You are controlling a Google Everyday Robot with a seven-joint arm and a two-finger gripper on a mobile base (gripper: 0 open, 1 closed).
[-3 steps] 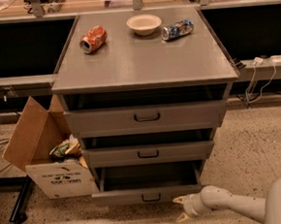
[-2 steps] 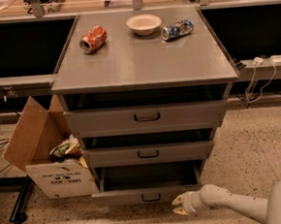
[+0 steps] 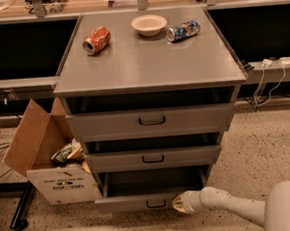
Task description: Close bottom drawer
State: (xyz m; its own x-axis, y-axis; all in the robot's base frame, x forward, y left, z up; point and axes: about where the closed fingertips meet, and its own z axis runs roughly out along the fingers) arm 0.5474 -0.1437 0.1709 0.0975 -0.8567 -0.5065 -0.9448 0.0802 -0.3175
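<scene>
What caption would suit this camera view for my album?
Gripper at the front of the open bottom drawer, right of its handle.

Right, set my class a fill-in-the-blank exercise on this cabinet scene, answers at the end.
1. The claw is at the front of the bottom drawer, just to the ____ of its handle.
2. Between the red can and the blue can stands a pale ____.
3. The cabinet has ____ drawers.
4. The cardboard box stands to the cabinet's ____.
Answers: right; bowl; three; left.
</scene>
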